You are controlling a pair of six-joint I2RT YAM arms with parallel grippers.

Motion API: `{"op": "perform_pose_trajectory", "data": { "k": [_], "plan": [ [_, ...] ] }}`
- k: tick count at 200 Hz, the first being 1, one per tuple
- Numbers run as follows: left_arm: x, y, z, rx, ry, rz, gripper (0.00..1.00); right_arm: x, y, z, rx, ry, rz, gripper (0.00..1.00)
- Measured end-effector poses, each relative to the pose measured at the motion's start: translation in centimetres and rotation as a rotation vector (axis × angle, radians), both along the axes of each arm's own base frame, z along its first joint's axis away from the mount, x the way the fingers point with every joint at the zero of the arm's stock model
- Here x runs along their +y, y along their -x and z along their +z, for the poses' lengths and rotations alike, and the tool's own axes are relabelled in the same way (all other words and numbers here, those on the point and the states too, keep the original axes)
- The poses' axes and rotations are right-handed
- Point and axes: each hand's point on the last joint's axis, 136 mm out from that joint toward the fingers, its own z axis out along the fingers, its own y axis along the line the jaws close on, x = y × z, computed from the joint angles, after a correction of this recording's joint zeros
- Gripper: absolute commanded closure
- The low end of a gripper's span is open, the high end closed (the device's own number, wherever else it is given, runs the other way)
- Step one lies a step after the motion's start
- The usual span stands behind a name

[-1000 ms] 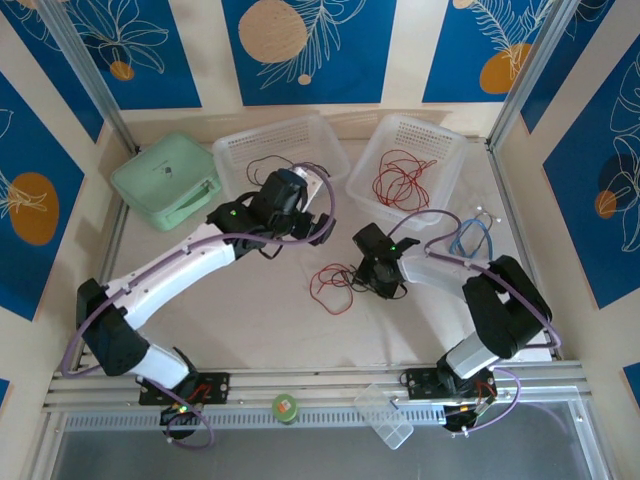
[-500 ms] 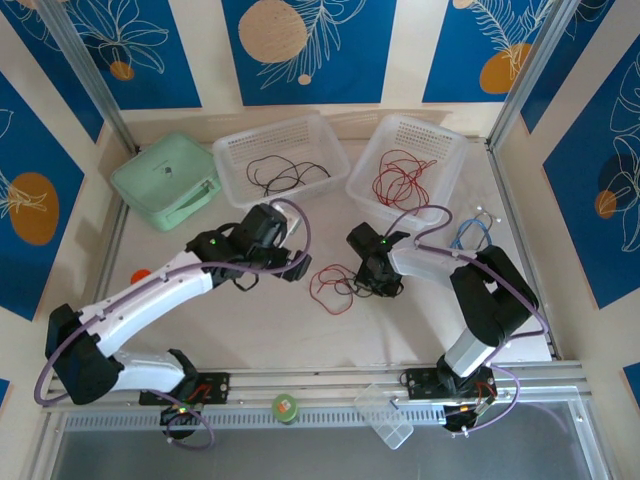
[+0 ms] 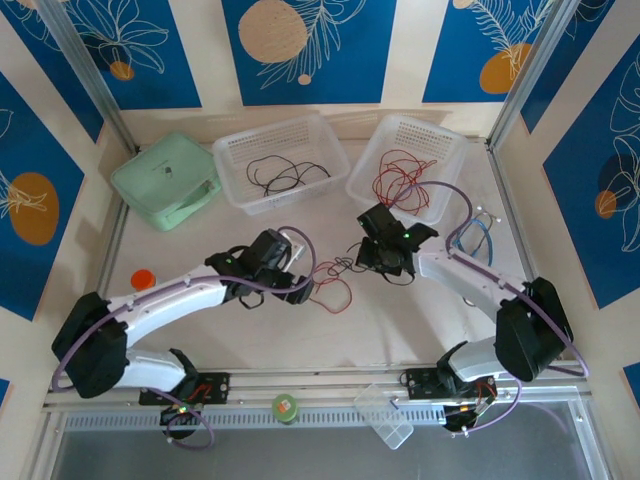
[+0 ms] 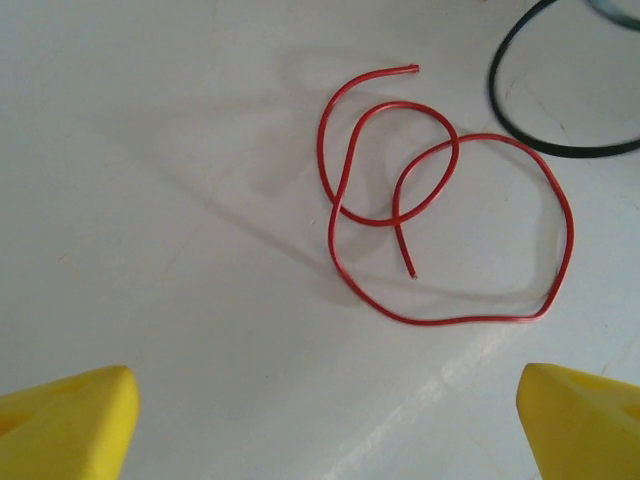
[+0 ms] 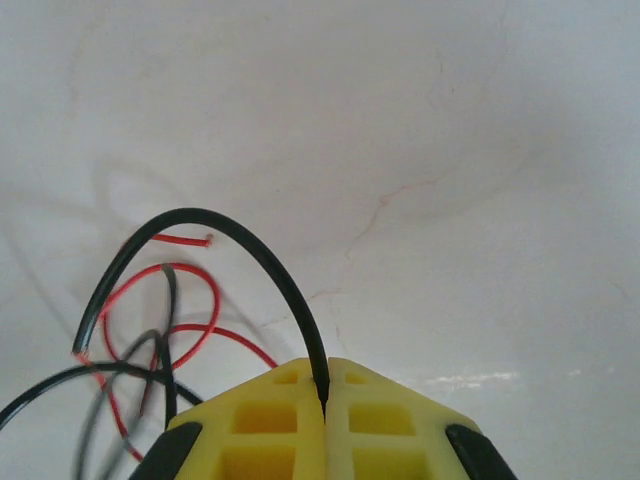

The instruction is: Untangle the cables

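Right wrist: black cable point(image 5: 195, 213) is pinched by right gripper point(image 5: 325, 378); left gripper point(image 4: 325, 420) is spread wide (bare desk point(image 4: 150, 200) around).

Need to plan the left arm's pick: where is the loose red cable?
The red cable lies mid-table in the top view, just right of the left gripper, before its open jaws.

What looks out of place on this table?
One red cable lies loose on the table, looped over itself. A black cable is pinched in the shut right claw. Nothing looks spilled or broken.
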Motion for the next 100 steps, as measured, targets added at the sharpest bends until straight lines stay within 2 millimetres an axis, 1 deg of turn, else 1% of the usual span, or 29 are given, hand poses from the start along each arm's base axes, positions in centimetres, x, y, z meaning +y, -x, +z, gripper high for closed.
{"op": "perform_pose_trajectory", "data": {
  "k": [39, 60, 79, 100],
  "plan": [
    [-2.4, -1.2, -1.4, -0.026, 0.054, -0.023, 0.13, -1.2, 0.7, 1.8, -0.011, -0.029, 0.013, 1.0],
    [-3.3, -1.8, -1.9, -0.035, 0.07, -0.028, 0.14, -1.9, 1.2, 3.3, -0.03, -0.05, 0.016, 1.0],
    [-3.7, -2.2, -1.5, -0.054, 0.09, -0.027, 0.15, -2.3, 1.2, 5.1, -0.068, -0.069, 0.017, 1.0],
    [-3.9, -2.3, -0.3, -0.085, 0.128, -0.032, 0.15, -2.7, 1.1, 6.8, -0.111, -0.089, 0.019, 1.0]
  ]
}}
